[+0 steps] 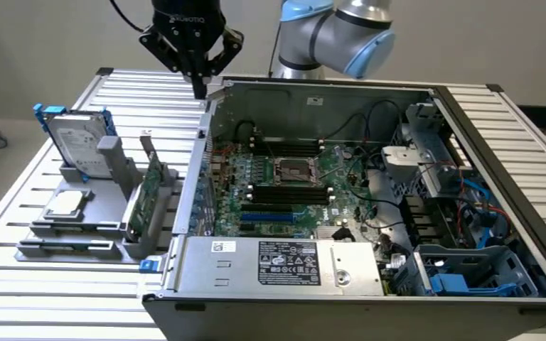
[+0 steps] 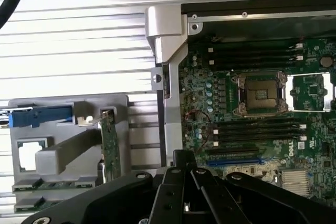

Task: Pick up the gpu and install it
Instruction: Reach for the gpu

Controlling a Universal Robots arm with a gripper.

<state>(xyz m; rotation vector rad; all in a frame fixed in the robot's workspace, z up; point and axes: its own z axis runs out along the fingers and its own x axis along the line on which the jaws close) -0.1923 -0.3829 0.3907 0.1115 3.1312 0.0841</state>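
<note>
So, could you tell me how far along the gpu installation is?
Nothing looks done yet: the thin green gpu card stands upright in the grey holder beside the open computer case. The black gripper is shut, holds nothing and hovers above the case's corner near the holder. Picking the card up and seating it on the green motherboard, whose blue slot is empty, are left.

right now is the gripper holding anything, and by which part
Nothing is held. The gripper hangs shut and empty above a corner of the case, and the graphics card stands in its grey holder.
</note>
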